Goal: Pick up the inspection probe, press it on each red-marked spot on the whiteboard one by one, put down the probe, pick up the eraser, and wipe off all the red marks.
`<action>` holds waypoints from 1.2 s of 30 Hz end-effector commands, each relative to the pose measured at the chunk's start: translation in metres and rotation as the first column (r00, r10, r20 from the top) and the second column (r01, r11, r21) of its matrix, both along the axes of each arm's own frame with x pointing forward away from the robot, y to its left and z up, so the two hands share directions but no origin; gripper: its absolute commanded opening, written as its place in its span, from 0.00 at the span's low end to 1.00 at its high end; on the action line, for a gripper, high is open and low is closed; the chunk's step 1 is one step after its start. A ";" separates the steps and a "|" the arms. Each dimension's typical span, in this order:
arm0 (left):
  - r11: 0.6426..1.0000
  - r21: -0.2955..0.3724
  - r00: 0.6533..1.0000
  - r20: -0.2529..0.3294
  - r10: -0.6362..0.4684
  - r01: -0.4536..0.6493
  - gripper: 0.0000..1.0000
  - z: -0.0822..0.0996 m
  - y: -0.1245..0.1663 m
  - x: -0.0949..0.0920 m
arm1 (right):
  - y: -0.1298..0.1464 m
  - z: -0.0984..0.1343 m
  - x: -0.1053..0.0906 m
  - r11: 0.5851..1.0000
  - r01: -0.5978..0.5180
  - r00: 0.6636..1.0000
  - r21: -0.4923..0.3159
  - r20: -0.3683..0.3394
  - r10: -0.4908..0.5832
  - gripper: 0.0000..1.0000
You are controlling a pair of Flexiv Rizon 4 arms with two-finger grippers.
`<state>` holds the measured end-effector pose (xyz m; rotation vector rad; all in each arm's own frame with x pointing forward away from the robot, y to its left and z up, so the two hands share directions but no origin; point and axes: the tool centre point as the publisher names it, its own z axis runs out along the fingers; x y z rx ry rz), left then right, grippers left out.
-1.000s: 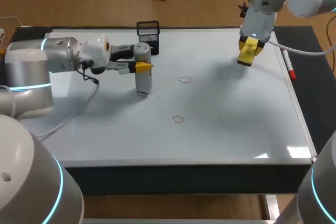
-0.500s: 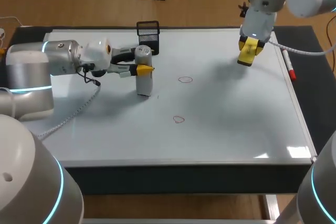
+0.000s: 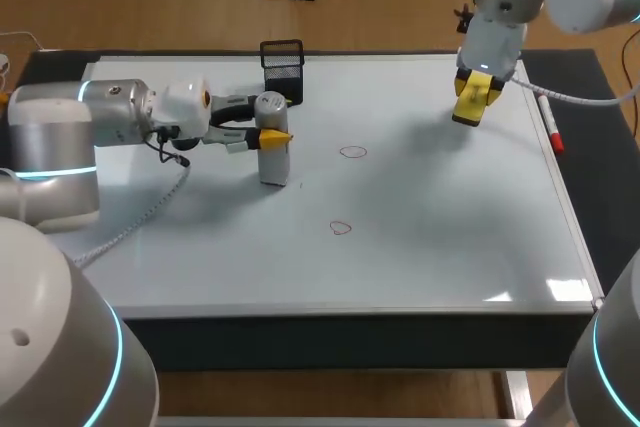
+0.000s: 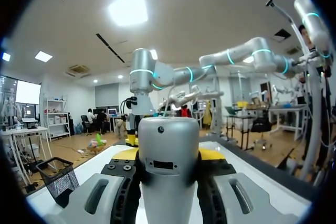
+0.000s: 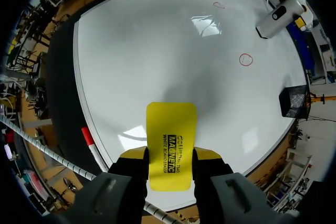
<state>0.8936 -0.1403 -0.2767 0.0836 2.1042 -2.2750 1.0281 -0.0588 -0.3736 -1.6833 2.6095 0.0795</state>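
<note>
A mesh basket [image 3: 282, 65] stands near the probe [image 3: 273, 152], marker [image 3: 550, 125] beside the whiteboard [image 3: 450, 227].

Bare whiteboard [image 3: 450, 237] lies open around the far red circle [image 3: 352, 152] and near red circle [image 3: 341, 228]; the upright probe [image 3: 274, 160] (left fingers [image 3: 275, 134] clamped on it) and mesh basket [image 3: 282, 65] stand leftward.

The left gripper [image 3: 268, 135] carried the upright probe [image 3: 273, 159] slightly lower in the head view, closer to the whiteboard [image 3: 420, 237]
</note>
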 end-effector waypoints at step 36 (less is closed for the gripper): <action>0.998 0.058 1.000 0.020 -0.021 0.020 0.00 0.001 -0.002 -0.003 | -0.001 0.001 0.000 1.000 -0.002 1.000 -0.003 0.000 0.002 0.00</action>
